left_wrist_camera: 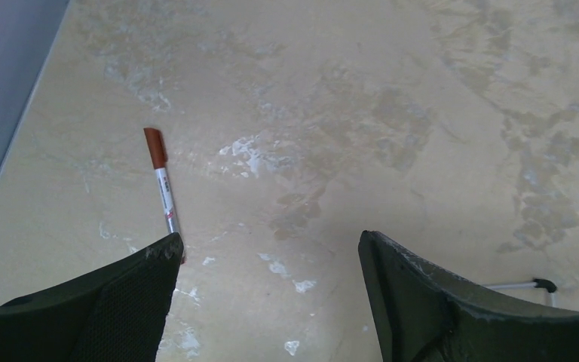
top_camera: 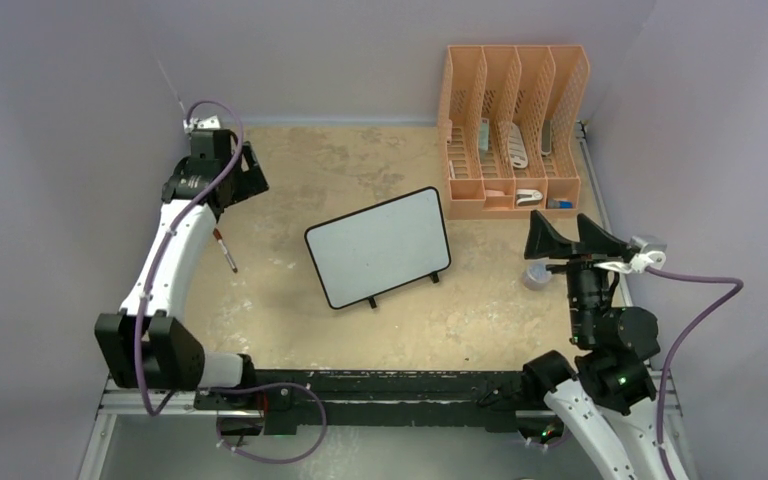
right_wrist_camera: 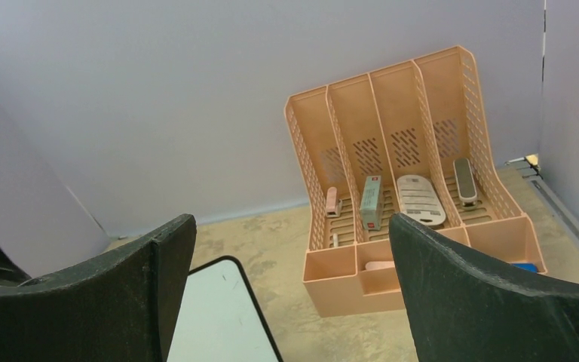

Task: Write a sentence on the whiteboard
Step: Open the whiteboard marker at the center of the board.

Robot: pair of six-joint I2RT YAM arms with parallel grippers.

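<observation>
The left end effector (left_wrist_camera: pixel 271 249) is spread wide and empty, its dark textured fingers (left_wrist_camera: pixel 121 302) above a slim white marker with a red-brown cap (left_wrist_camera: pixel 161 181) lying on the mottled beige counter (left_wrist_camera: pixel 392 113). The right end effector (right_wrist_camera: pixel 290 222) is likewise opened wide, grasping nothing. The small, round-cornered, black-framed whiteboard (top_camera: pixel 378 247) is propped mid-counter, near a peach perforated plastic organiser (top_camera: pixel 510 120).

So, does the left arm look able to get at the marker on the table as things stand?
Probably yes: the left gripper hangs open close by the marker, which lies alone on the bare table with nothing between them.
</observation>
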